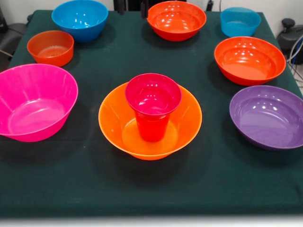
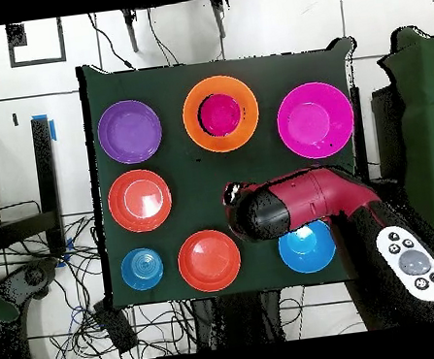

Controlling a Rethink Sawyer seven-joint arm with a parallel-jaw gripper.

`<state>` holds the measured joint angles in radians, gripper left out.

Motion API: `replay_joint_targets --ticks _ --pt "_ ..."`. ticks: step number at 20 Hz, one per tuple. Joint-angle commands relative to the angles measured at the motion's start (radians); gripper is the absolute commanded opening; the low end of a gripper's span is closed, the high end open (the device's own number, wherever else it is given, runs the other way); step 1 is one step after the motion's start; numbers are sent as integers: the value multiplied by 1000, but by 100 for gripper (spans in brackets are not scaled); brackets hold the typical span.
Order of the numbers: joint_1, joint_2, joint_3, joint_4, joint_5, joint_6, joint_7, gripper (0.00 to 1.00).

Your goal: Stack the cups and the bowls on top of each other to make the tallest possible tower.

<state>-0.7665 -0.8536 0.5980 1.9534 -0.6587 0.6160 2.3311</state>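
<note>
A red-pink translucent cup (image 1: 152,106) stands upright inside the large yellow-orange flared bowl (image 1: 111,125) at the table's middle front; this is the tower. From overhead the cup (image 2: 220,114) sits in that bowl (image 2: 194,122). The red and black arm reaches over the table in the overhead view. Its gripper end (image 2: 236,209) hangs over bare cloth, apart from the tower. The front view shows only its dark fingertips at the top edge.
Around the tower stand a large pink bowl (image 1: 35,101), a purple bowl (image 1: 267,116), two orange-red bowls (image 1: 249,60) (image 1: 176,20), a blue bowl (image 1: 80,19), a small light-blue bowl (image 1: 240,21) and a squat small orange bowl (image 1: 50,47). All stand apart from one another.
</note>
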Motion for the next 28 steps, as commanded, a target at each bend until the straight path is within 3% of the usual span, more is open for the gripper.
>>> replay_joint_targets --ticks 1,7,19,28 --pt "18 105 -49 35 -128 -92 -76 100" --pt "33 166 -82 3 -175 -147 -46 100" --pt "-23 234 -74 -39 -200 -143 -119 100" --pt "-114 223 26 -77 -154 -34 -283 100"
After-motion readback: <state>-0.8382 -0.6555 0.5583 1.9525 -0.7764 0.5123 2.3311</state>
